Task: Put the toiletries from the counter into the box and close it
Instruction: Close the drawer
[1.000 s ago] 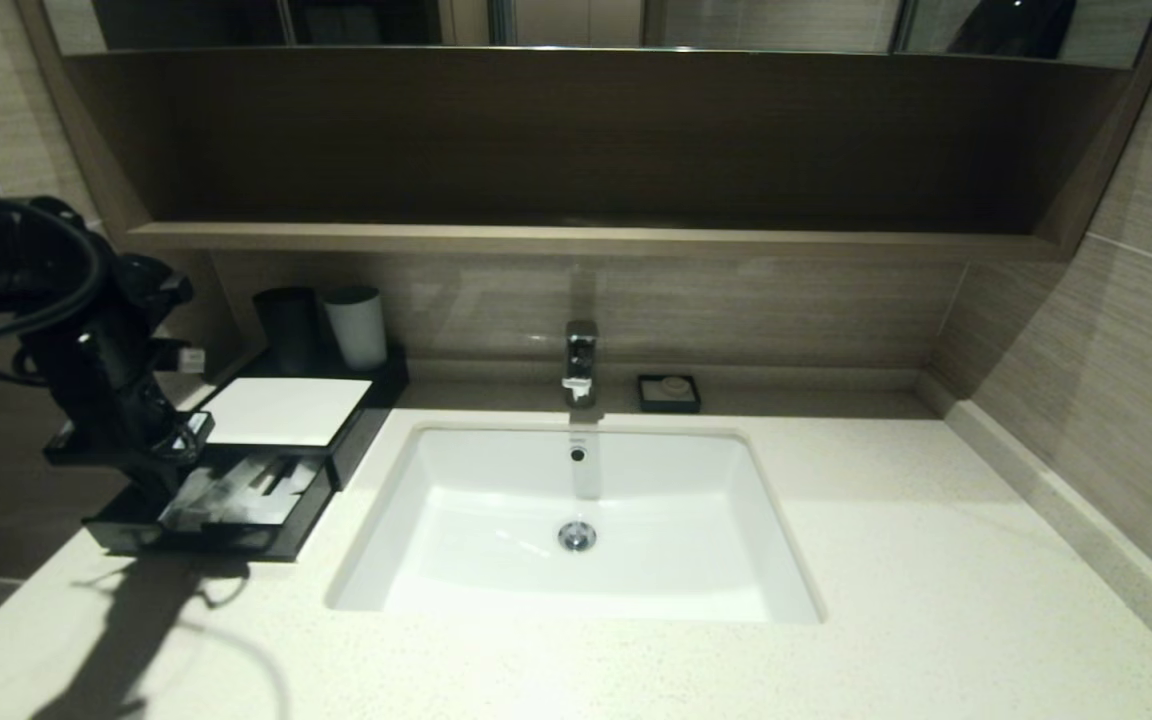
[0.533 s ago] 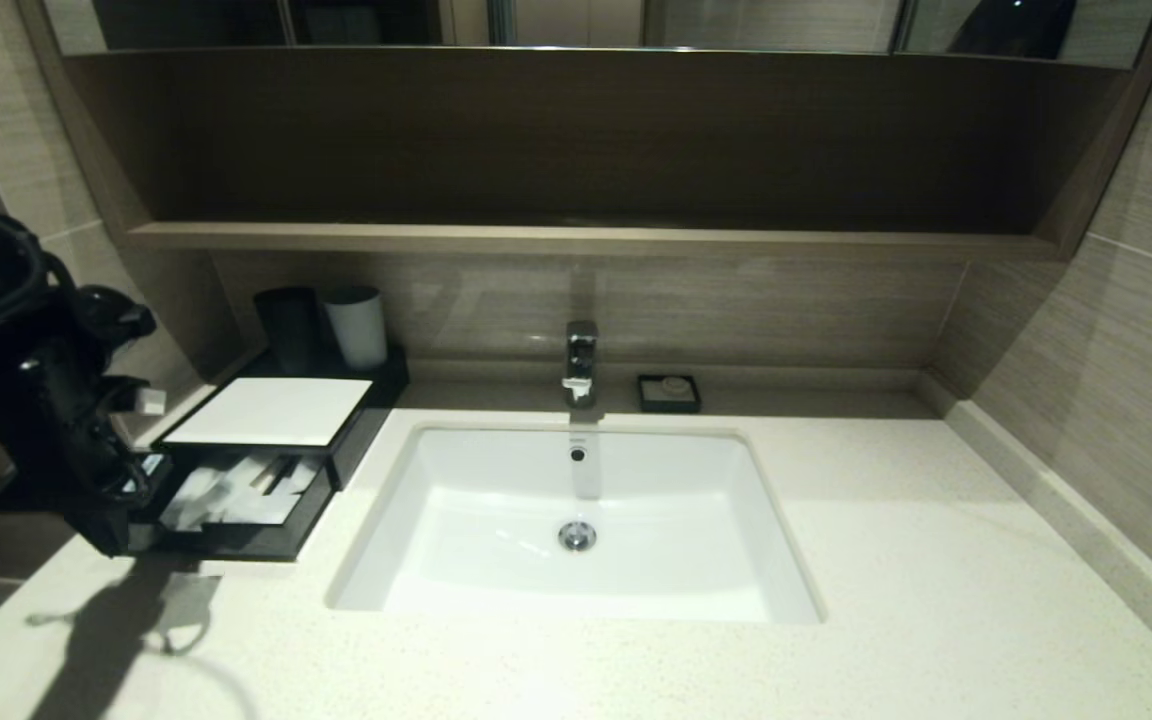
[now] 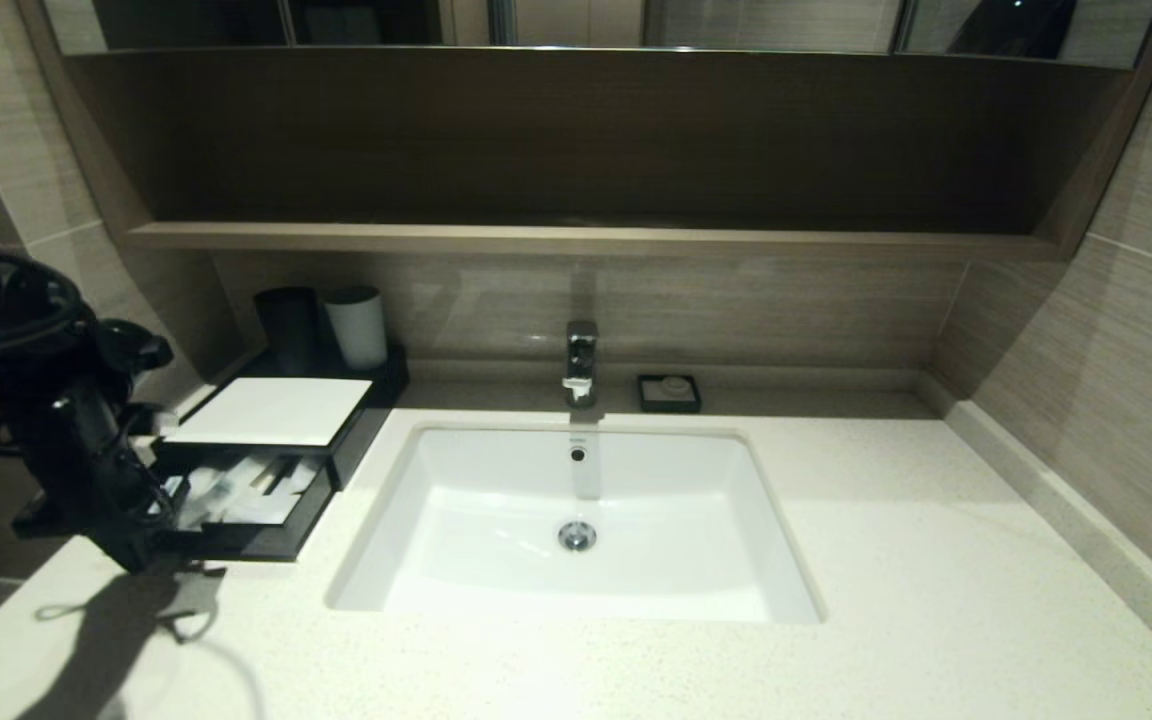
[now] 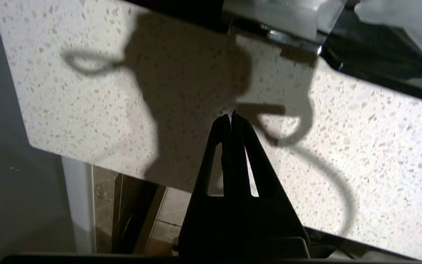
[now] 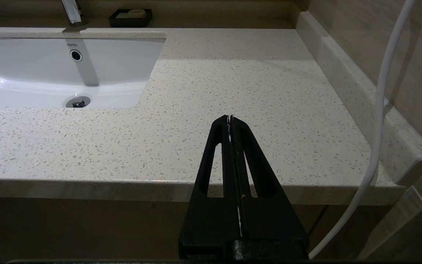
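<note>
the box [image 3: 281, 440] sits at the left end of the counter [image 3: 886, 560], close to the left rim of the white sink [image 3: 576, 520]. its front drawer [image 3: 236, 505] is pulled out toward the counter's edge, and the white top panel [image 3: 271, 410] lies flat behind it. inside the drawer i can make out pale plastic-wrapped toiletries [image 3: 236, 490] lying side by side; how many there are is hard to say from here, since the wrapping blurs together.

the left gripper [image 4: 231, 118] hangs over the counter just at the drawer's front left corner, its two black fingers pressed tip to tip with nothing between them. from above, the left arm [image 3: 66, 420] covers that corner of the drawer, so i cannot tell whether it touches it. its shadow falls on the speckled stone in front of the box.

the right gripper [image 5: 230, 119] is parked low in front of the counter's right part, fingers together and empty, with a white cable [image 5: 377, 110] looping beside it.

behind the box stand a dark cup [image 3: 288, 328] and a white cup [image 3: 356, 326]. a chrome tap [image 3: 580, 360] rises behind the sink, with a small black soap dish [image 3: 668, 393] just to its right.
</note>
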{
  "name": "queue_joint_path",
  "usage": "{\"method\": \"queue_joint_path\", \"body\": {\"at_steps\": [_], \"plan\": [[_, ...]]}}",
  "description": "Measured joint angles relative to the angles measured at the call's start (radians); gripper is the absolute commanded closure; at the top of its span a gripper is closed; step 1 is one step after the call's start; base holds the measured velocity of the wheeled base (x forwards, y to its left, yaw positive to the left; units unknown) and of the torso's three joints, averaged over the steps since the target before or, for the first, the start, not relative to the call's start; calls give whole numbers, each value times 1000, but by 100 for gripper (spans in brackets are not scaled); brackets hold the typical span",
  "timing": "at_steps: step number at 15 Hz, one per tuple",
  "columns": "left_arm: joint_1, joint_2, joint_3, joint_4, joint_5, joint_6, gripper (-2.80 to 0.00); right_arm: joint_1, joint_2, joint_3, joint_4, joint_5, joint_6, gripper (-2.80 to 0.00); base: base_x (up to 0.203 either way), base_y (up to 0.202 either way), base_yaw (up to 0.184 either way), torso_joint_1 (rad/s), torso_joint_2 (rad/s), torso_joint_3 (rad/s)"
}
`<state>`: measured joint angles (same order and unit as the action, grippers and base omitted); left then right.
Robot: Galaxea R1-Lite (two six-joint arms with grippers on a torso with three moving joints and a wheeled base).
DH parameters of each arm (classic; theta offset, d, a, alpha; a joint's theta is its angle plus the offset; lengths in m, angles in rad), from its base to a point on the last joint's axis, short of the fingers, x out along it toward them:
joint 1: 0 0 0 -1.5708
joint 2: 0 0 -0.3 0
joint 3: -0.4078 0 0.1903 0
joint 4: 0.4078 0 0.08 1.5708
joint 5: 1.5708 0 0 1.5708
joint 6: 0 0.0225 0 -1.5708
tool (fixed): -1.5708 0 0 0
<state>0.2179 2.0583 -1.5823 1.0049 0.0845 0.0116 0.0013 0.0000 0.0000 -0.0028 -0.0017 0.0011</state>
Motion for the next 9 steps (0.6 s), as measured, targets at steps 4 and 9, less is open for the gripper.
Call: {"method": "queue_joint_path", "body": {"at_steps": [4,9], "plan": [[-3,20,17,-58,-4,-5,0,0,0,0,0,0,1,0,0,0,0,0,0,0],[-10,40,8,-77,-6,-6,0,0,0,0,0,0,1,0,0,0,0,0,0,0]]}}
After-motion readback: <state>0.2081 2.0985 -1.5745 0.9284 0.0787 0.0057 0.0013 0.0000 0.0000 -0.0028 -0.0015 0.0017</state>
